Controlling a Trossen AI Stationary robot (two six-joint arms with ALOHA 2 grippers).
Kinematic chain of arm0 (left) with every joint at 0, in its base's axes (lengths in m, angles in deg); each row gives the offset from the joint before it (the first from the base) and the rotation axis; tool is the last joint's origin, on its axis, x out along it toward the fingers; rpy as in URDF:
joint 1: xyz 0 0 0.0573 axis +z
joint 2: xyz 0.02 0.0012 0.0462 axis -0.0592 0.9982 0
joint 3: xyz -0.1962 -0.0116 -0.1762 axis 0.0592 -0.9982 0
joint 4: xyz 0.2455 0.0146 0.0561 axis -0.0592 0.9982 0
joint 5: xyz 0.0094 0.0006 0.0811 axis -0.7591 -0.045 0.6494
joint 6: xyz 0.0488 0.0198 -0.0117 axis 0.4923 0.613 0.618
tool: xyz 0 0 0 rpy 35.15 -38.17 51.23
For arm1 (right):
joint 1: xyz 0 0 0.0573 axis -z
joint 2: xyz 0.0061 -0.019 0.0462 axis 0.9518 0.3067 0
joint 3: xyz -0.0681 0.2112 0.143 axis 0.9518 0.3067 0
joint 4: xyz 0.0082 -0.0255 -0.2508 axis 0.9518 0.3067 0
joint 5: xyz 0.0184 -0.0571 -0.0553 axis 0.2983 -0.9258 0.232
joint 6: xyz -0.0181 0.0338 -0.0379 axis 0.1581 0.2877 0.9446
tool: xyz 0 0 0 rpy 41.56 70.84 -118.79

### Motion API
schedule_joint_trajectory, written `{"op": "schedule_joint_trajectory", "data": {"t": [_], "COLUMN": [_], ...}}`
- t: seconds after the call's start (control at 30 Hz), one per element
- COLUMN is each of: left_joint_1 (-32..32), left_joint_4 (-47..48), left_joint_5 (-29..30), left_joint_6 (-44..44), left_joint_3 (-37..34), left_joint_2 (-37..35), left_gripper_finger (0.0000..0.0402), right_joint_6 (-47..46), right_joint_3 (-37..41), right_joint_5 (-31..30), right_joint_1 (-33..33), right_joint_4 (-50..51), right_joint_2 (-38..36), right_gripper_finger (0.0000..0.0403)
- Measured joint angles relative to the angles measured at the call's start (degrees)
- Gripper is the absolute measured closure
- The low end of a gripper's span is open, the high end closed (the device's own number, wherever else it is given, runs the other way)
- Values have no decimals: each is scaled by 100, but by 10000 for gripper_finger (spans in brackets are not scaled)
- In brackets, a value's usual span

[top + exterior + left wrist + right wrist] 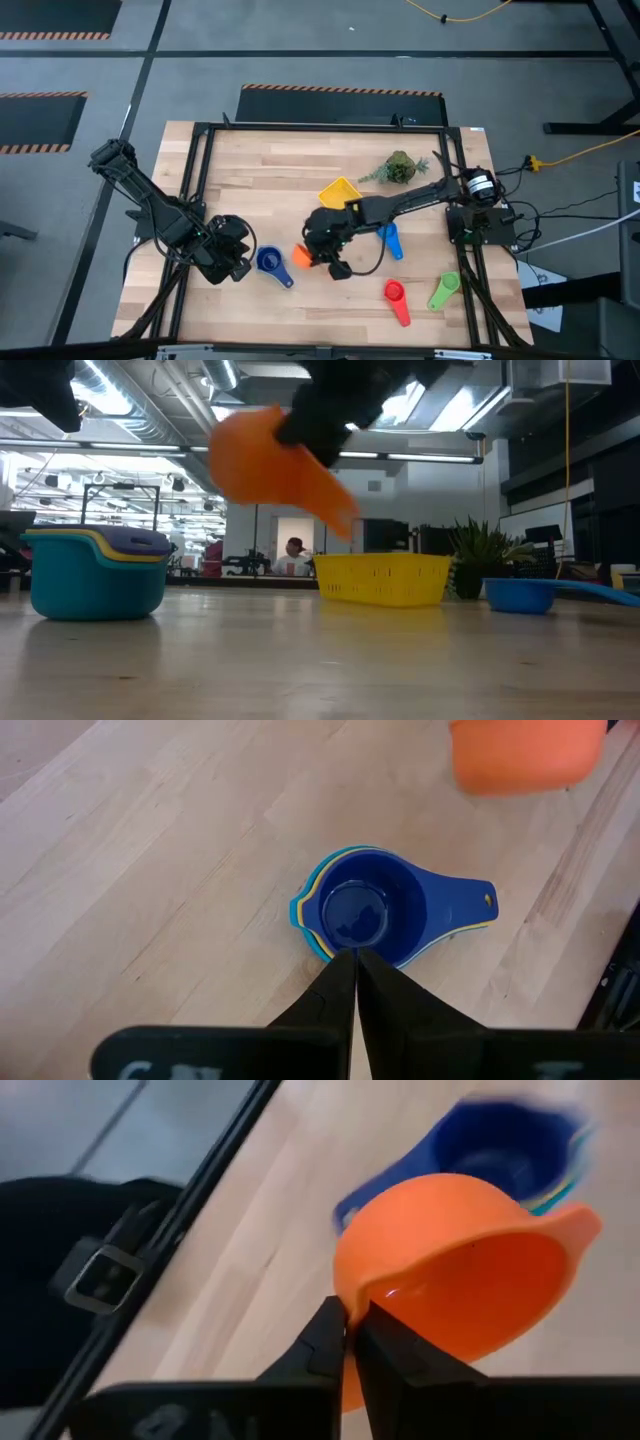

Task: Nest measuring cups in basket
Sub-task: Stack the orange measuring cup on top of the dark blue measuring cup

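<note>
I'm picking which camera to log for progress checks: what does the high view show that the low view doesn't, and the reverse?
Only the high view shows the red cup and the green cup.

Only the low view shows that the orange cup hangs clear above the table, and the room with a person behind.

Both show the right gripper holding the orange cup, the nested stack, the yellow basket, the plant sprig and a lone blue cup.

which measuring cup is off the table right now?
The orange cup, pinched at its rim by the right gripper and hanging in the air near the nested dark blue stack. The blue, red and green cups lie on the table.
</note>
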Motion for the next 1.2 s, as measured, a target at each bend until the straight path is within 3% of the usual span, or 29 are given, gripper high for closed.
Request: {"op": "schedule_joint_trajectory", "data": {"t": [0.2, 0.43, 0.8, 0.93, 1.2], "left_joint_1": [0, 2, 1, 2, 2], "left_joint_4": [0, 0, 0, 1, -2], "left_joint_5": [0, -2, -2, -2, -2], "left_joint_6": [0, -2, -2, -2, -2], "left_joint_3": [0, 0, 0, 0, 0], "left_joint_2": [0, 0, -2, -2, -4], "left_gripper_finger": [393, 393, 393, 393, 393], "right_joint_6": [-60, -262, -1421, -1558, -1554], "right_joint_3": [-195, -195, -195, -191, -191], "right_joint_5": [-583, -627, -654, -1008, -1032], "right_joint_1": [5, -1, 1, -51, -105], "right_joint_4": [-531, -1146, -1725, -1769, -2108], "right_joint_2": [0, 24, 33, 127, 405], "right_gripper_finger": [381, 381, 381, 381, 381]}}
